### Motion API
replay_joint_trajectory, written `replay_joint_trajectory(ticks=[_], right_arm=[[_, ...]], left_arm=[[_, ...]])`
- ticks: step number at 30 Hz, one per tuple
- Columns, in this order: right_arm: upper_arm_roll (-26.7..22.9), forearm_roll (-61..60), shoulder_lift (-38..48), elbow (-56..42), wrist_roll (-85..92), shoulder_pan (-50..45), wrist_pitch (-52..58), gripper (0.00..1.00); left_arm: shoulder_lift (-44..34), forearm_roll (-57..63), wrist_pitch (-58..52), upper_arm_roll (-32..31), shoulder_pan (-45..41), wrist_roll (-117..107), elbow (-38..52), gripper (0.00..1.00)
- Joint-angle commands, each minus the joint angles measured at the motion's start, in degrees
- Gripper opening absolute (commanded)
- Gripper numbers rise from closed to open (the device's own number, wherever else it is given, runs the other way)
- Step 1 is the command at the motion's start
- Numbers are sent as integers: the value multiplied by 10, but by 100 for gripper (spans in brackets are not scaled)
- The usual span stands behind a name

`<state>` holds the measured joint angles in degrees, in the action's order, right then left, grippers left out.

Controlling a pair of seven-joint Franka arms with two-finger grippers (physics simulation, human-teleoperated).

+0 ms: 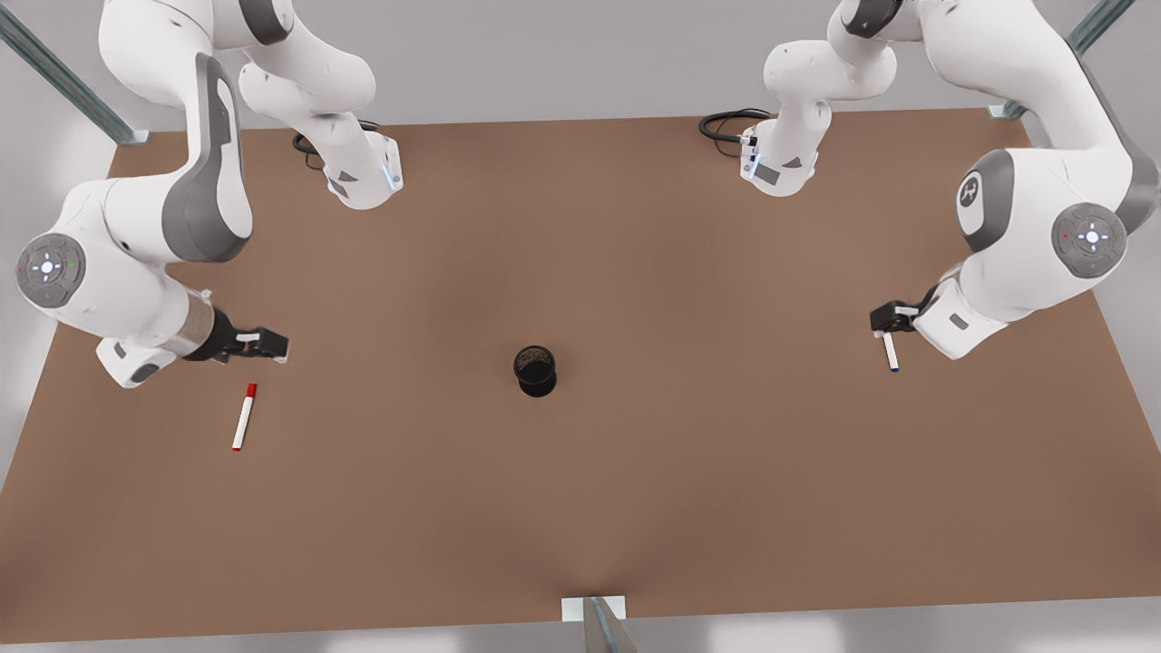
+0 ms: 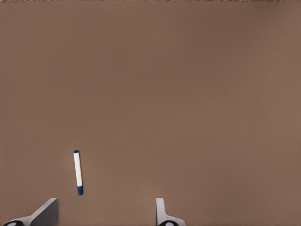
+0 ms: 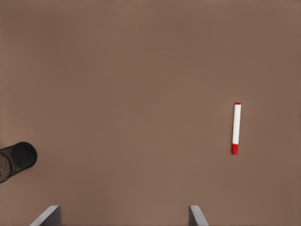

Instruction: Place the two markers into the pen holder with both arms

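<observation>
The left pincer (image 1: 893,319), at the front view's right, hangs above the table (image 1: 580,508) with its fingers (image 2: 46,212) spread wide; the blue-capped marker (image 1: 892,352) lies flat just at its 6 o'clock in the front view. The right pincer (image 1: 268,345), at the front view's left, is likewise open, fingers (image 3: 197,215) apart. The red-capped marker (image 1: 244,416) lies near its 6 o'clock, cap toward it. The black mesh pen holder (image 1: 535,370) stands upright mid-table, well apart from both.

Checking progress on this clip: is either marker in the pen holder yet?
No. The red marker and blue marker both lie flat on the table, apart from the pen holder.
</observation>
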<state>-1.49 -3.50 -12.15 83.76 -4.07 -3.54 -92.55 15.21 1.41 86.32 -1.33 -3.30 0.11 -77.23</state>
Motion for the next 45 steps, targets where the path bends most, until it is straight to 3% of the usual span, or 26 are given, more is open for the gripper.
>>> replay_joint_trajectory(ticks=[1, 4, 9, 18, 24, 28, 33, 41, 42, 45], right_arm=[[0, 5, -1, -1, -2, 0, -62, 100], [0, 5, -2, -1, 0, 2, -64, 100], [0, 5, -2, -1, -1, 3, -64, 100], [-1, 18, -103, -2, -2, 6, -199, 100], [-1, 20, -189, -2, -1, 7, -264, 100], [-1, 16, -238, 6, 43, 43, -296, 100], [-1, 16, -241, 16, 83, 69, -296, 100], [-2, 17, -242, 13, 122, 93, -306, 100], [-1, 16, -242, 13, 124, 96, -306, 100], [-1, 16, -260, 13, 151, 111, -340, 100]], left_arm=[[3, 1, 23, 0, 3, 12, 1, 100], [60, -7, 69, 4, 54, 36, -15, 100], [42, -7, 340, 5, 136, 147, -263, 100], [56, -8, 549, 5, 196, 240, -407, 100], [86, -6, 596, 5, 196, 259, -428, 100], [90, -6, 602, 5, 204, 259, -444, 90], [97, -6, 605, 5, 211, 259, -454, 79], [130, -7, 639, 5, 225, 254, -456, 74], [130, -7, 639, 5, 225, 254, -455, 72], [129, -7, 639, 5, 225, 254, -456, 52]])
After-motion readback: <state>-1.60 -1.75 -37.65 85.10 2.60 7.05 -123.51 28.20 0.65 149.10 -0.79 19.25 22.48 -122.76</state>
